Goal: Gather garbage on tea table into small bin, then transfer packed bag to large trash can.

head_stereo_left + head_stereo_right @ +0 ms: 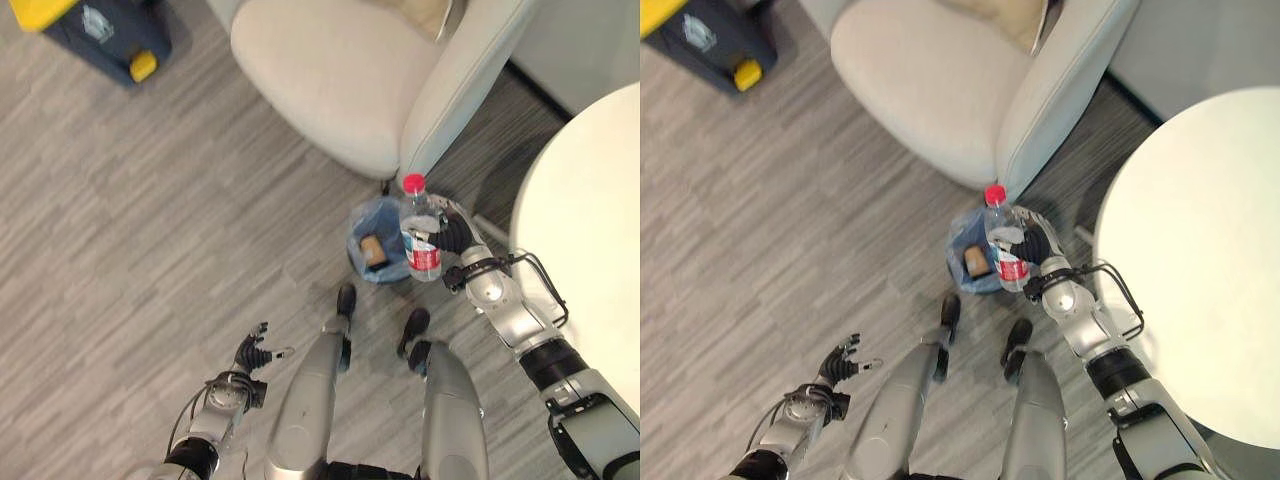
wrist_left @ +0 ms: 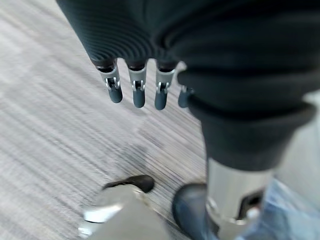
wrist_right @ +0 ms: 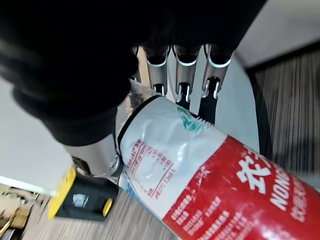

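My right hand (image 1: 452,237) is shut on a clear plastic bottle (image 1: 420,232) with a red cap and red label. It holds the bottle on its side just above the right rim of the small bin (image 1: 368,232), which is lined with a blue bag and has a brown piece of garbage (image 1: 373,250) inside. The right wrist view has the bottle (image 3: 210,170) up close, with the fingers (image 3: 182,80) curled behind it. My left hand (image 1: 252,353) hangs low at the left over the floor, fingers (image 2: 137,92) relaxed, holding nothing.
The round white tea table (image 1: 590,220) stands at the right. A cream armchair (image 1: 340,70) is just behind the bin. A dark box with yellow parts (image 1: 105,35) sits at the far left on the grey floor.
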`<state>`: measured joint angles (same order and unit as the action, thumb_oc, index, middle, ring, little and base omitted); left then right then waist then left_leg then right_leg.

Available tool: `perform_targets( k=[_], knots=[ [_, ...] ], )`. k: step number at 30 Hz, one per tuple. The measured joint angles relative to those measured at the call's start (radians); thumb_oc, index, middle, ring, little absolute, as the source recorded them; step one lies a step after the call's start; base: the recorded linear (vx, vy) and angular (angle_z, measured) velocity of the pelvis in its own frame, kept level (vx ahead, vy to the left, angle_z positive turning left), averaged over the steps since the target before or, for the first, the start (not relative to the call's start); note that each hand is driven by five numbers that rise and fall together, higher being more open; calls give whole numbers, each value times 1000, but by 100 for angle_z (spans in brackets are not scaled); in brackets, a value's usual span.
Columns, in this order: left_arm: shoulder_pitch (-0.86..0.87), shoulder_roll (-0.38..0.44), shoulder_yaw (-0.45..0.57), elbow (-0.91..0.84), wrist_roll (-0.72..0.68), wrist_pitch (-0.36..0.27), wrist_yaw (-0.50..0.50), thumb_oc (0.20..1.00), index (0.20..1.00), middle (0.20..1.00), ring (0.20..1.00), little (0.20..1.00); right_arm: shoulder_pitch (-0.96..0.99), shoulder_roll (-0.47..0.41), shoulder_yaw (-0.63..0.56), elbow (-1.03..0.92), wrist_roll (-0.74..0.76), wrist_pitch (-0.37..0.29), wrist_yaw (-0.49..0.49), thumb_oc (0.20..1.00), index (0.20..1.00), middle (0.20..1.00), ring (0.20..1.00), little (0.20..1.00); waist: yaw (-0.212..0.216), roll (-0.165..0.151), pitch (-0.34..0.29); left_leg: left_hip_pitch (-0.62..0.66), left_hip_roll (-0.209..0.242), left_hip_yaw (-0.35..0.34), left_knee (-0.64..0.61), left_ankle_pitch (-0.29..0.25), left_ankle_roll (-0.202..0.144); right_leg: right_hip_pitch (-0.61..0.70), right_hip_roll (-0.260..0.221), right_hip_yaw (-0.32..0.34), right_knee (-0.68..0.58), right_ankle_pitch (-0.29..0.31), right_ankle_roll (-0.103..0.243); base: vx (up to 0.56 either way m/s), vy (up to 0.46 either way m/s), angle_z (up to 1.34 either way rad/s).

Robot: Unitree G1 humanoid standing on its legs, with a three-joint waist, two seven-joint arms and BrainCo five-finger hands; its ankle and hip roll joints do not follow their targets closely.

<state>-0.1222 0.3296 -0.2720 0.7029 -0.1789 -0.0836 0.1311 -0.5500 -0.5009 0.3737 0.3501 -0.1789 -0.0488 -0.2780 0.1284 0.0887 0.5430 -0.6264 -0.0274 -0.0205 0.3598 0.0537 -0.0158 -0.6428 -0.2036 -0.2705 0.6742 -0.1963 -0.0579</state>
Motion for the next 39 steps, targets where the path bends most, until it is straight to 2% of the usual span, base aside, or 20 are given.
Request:
perform_targets(
  k=[6, 11, 14, 17, 19, 20, 21, 24, 29, 32, 37, 39],
  knots=[
    [-68, 35, -13, -35, -20, -2, 19, 1000, 1000, 1000, 1000, 1000, -127, 7, 11, 39, 3, 7, -51, 200, 200, 200, 200, 200, -3, -4, 16, -254, -16, -3, 183, -22, 0, -238, -53, -5, 193, -54, -32, -62, 9, 23],
    [-174, 71, -42, -69, -21, -19, 28, 1000, 1000, 1000, 1000, 1000, -361, -57, 61, 195, 5, 18, -85, 200, 200, 200, 200, 200, -9, -7, 17, -514, -31, -20, 336, -37, -2, -487, -91, 2, 346, -82, -51, 25, 34, 14],
    [-184, 71, -42, -71, -41, -21, 29, 1000, 1000, 1000, 1000, 1000, -438, -83, 79, 228, 19, 20, -93, 200, 200, 200, 200, 200, -3, -7, 16, -567, -42, -20, 347, -37, -1, -542, -104, 5, 364, -87, -59, 44, 34, 9],
    [-187, 70, -50, -74, -42, -26, 31, 1000, 1000, 1000, 1000, 1000, -461, -77, 81, 237, 44, 28, -105, 200, 200, 200, 200, 200, 6, -6, 14, -569, -55, -17, 341, -41, 6, -544, -115, 11, 366, -97, -54, 36, 38, 10],
    [-191, 69, -82, -78, -46, -35, 34, 1000, 1000, 1000, 1000, 1000, -492, -69, 87, 327, 44, 32, -124, 200, 200, 200, 200, 200, 13, -7, 12, -546, -68, -13, 314, -35, 18, -529, -125, 17, 356, -93, -57, 10, 24, 14],
    [-191, 68, -84, -77, -46, -35, 34, 1000, 1000, 1000, 1000, 1000, -497, -62, 89, 361, 45, 34, -127, 307, 307, 307, 307, 307, 15, -8, 8, -540, -68, -12, 314, -36, 22, -523, -125, 17, 354, -90, -48, 12, 15, 7],
    [-190, 68, -85, -78, -46, -36, 35, 1000, 1000, 1000, 1000, 1000, -495, -57, 89, 387, 44, 36, -127, 1000, 1000, 1000, 1000, 1000, 16, -9, 5, -534, -69, -9, 314, -37, 22, -516, -127, 16, 352, -85, -39, 0, 0, 0],
    [-185, 67, -112, -74, -46, -36, 37, 1000, 1000, 1000, 1000, 1000, -441, -46, 121, 436, 42, 41, -128, 1000, 1000, 1000, 1000, 1000, 15, -10, -79, -575, -76, -9, 316, -41, 28, -551, -133, 15, 352, -90, -30, 4, 0, 4],
    [-186, 57, -119, -72, -45, -38, 46, 1000, 1000, 1000, 1000, 1000, -353, -29, 165, 431, 3, 57, -122, 1000, 1000, 1000, 1000, 1000, 0, -12, -135, -595, -77, -5, 340, -62, 34, -564, -133, 22, 357, -95, -21, 1, -4, -2],
    [-184, 55, -117, -72, -45, -38, 57, 1000, 1000, 1000, 1000, 1000, -335, -44, 207, 388, -90, 58, -116, 1000, 1000, 1000, 1000, 1000, -13, -16, -152, -595, -76, -2, 344, -65, 31, -564, -132, 26, 354, -101, -11, -7, -26, -6],
    [-147, 56, -118, -71, -37, -39, 59, 1000, 1000, 1000, 1000, 1000, -329, -85, 344, 348, -268, 56, -95, 1000, 1000, 1000, 1000, 1000, -16, -66, -197, -590, -66, -1, 323, -64, 31, -561, -116, 28, 328, -94, -9, -4, -26, -5],
    [-142, 56, -121, -69, -37, -39, 58, 1000, 1000, 1000, 1000, 1000, -333, -88, 355, 352, -296, 58, -84, 1000, 1000, 1000, 1000, 1000, -17, -71, -199, -590, -66, -1, 321, -64, 31, -560, -116, 26, 326, -91, -3, 0, -16, 0]
  ],
)
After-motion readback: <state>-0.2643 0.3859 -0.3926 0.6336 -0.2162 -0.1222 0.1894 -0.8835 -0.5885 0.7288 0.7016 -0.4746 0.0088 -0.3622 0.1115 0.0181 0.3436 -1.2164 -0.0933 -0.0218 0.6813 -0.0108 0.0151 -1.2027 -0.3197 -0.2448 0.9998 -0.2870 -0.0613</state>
